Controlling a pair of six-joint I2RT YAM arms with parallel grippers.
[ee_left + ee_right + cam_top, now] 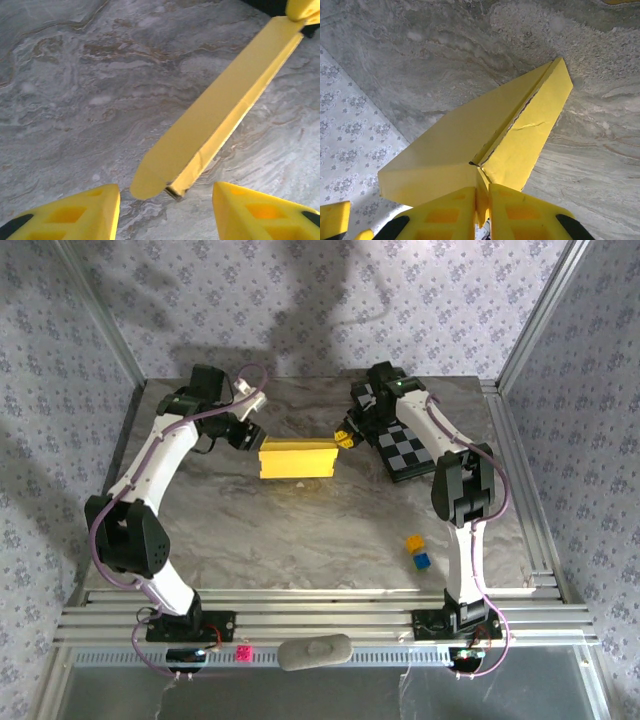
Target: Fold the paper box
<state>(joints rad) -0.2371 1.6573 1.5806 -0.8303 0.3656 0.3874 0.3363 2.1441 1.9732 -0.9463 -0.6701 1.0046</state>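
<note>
The right gripper (pixel 482 197) pinches the box (pixel 297 458) at its 3 o'clock end. The left gripper (pixel 165 194) is half open at 9 o'clock. A hard pull might tear it.

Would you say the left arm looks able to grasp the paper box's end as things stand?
Probably yes: the left gripper faces the paper box end-on, jaws open, with only bare table between, while the right gripper pinches the far end.
</note>
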